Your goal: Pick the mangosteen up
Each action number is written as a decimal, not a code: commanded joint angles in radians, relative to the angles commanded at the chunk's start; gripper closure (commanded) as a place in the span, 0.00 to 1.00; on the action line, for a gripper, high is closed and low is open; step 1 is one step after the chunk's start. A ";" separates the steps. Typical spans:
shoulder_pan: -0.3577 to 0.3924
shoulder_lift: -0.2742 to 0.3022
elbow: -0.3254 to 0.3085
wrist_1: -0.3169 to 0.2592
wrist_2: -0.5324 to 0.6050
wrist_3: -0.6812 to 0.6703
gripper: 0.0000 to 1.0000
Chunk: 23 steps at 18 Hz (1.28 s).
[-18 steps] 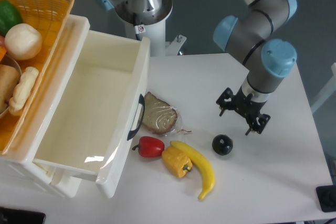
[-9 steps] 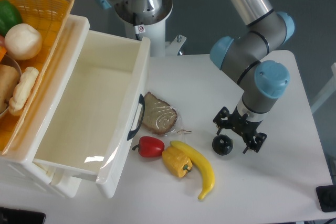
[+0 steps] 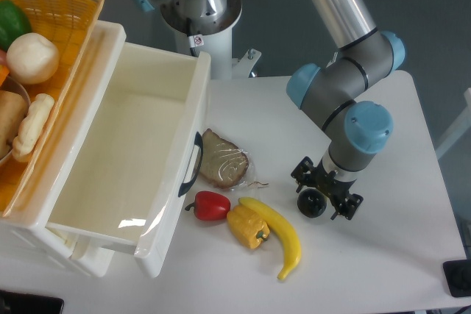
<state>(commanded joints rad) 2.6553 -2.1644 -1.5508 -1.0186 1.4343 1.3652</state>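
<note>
The glossy, round black mangosteen (image 3: 310,203) sits on the smooth white bench (image 3: 383,248), right of the curved yellow banana (image 3: 278,234). The black tool (image 3: 324,195) hangs over it, fingers spread apart on either side, not clamped.

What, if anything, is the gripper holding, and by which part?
Nothing yet. The gripper is open, its fingers on either side of the mangosteen, which rests on the table.
</note>
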 joint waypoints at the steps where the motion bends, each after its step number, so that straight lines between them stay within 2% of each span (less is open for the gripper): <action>1: 0.000 -0.005 0.000 0.000 0.000 0.000 0.00; 4: -0.006 -0.012 0.002 0.000 0.012 0.000 0.00; 6: -0.012 -0.015 0.003 0.000 0.046 0.002 0.08; 8: -0.014 -0.017 0.006 0.000 0.061 0.002 0.23; 10: -0.012 -0.014 0.008 0.000 0.061 0.002 0.47; 15: -0.008 -0.003 0.023 0.000 0.058 0.000 0.79; 21: 0.000 0.017 0.051 0.000 0.052 -0.035 0.79; 23: 0.008 0.026 0.067 0.000 0.054 -0.031 0.86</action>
<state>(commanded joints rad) 2.6629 -2.1384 -1.4835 -1.0186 1.4880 1.3346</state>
